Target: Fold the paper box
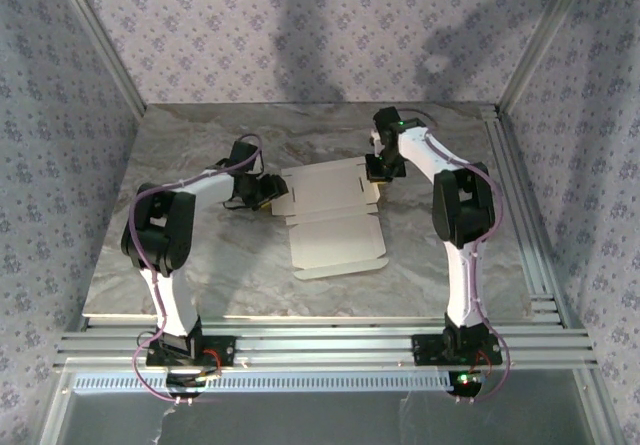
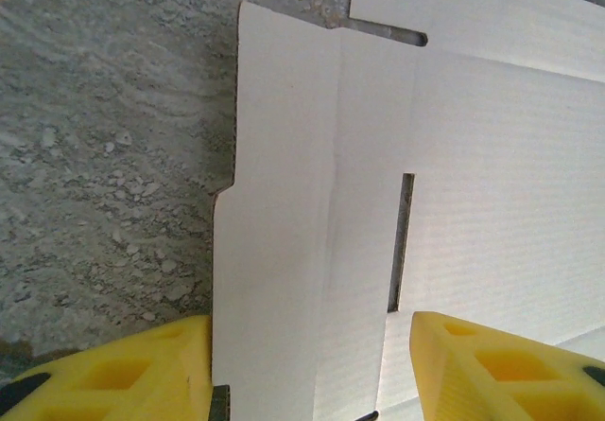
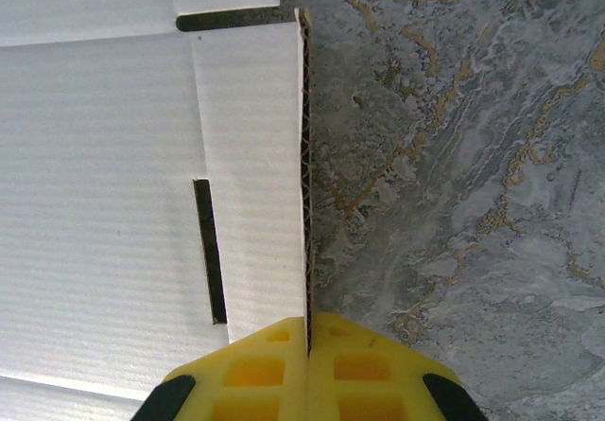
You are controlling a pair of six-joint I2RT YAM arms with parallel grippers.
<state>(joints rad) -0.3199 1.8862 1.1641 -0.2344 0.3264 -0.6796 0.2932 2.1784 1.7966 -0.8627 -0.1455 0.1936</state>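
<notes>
The paper box (image 1: 335, 215) lies unfolded and flat on the marbled desk (image 1: 200, 265), pale face up, between the two end effectors. The left end effector (image 1: 265, 193) sits at the card's left edge, released. In the left wrist view its yellow fingers (image 2: 142, 369) stand wide apart with the creased side flap (image 2: 284, 232) lying between them and a narrow slot (image 2: 402, 241) just ahead of the far finger. The right end effector (image 1: 378, 173) is at the opposite edge, clenched on the paper box. In the right wrist view the corrugated edge (image 3: 304, 175) runs straight into the seam between its closed fingers (image 3: 274, 364), with bare desk on one side and a slot (image 3: 210, 251) on the other. Patterned walls (image 1: 60, 115) enclose the desk.
</notes>
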